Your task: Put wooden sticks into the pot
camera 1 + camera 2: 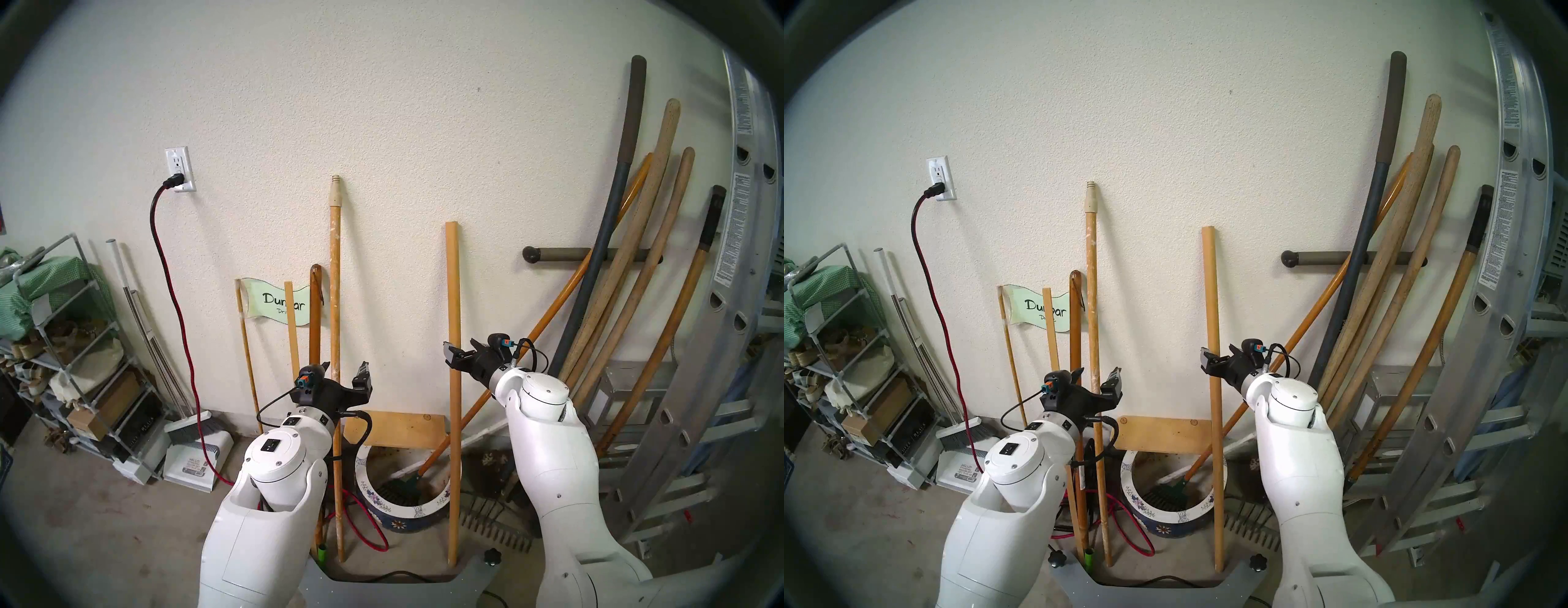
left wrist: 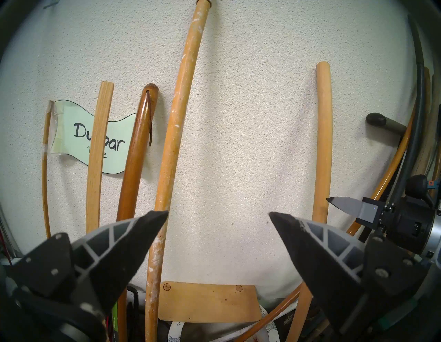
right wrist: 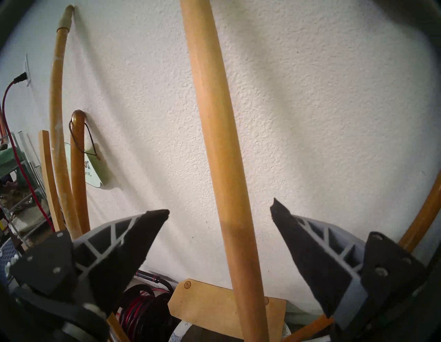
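Soft even daylight, faint shadows on the wall [image 1: 382, 106], fisheye bending, dark vignetted rim, slight softness.

Items before my arms: plain pole [image 1: 453, 339], smooth matt yellow wood; longer pole [image 1: 335, 271], wood flecked with white paint, beige ridged plastic-looking tip; pot [image 1: 418, 508], glossy glazed ceramic; wall [image 1: 382, 127], rough white texture; ladder [image 1: 729, 297], dull metal.

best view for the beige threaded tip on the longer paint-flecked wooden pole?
Head stereo left: the beige threaded tip shows whole and sharp, as in head stereo right. Left wrist crops it at the frame's top; right wrist shows it small and distorted.
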### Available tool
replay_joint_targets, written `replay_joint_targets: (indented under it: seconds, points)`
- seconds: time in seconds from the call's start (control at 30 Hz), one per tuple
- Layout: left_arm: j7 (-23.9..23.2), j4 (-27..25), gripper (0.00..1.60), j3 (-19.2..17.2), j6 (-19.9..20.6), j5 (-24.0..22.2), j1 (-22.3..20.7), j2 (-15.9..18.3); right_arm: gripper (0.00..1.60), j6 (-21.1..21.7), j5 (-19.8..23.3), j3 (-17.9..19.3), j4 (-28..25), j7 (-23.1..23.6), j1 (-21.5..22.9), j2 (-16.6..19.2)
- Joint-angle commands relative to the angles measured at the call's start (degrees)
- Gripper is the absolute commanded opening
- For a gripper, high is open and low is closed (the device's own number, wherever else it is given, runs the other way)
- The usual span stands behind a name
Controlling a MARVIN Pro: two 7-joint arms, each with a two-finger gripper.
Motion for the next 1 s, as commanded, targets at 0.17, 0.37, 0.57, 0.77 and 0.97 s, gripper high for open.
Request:
replay_joint_targets:
  seconds: [0.17, 0.37, 0.57, 0.77, 0.97]
  points:
    - [-0.06, -0.04, 1.60, 0.03, -0.04, -0.07, 0.00, -0.04, 1.60, -3.63, 0.10, -0.55, 7.78, 1.72, 5.11, 0.97]
    - [-0.05, -0.04, 1.60, 0.03, -0.04, -0.07, 0.00, -0.03, 1.60, -5.83, -0.61, -1.00, 12.36, 1.32, 7.60, 1.63]
    - [-0.05, -0.04, 1.60, 0.04, -0.04, -0.07, -0.01, -0.03, 1.60, -7.88, -1.17, -1.16, 17.11, 0.87, 10.32, 1.40]
    - [-0.05, -0.04, 1.60, 0.04, -0.04, -0.07, -0.01, -0.03, 1.60, -10.16, -1.92, -1.27, 21.25, -0.09, 12.28, 1.21]
    - [-0.04, -0.05, 1.60, 0.04, -0.04, -0.07, -0.01, -0.03, 1.60, -12.39, -2.42, -1.13, 26.42, -1.35, 15.08, 0.97]
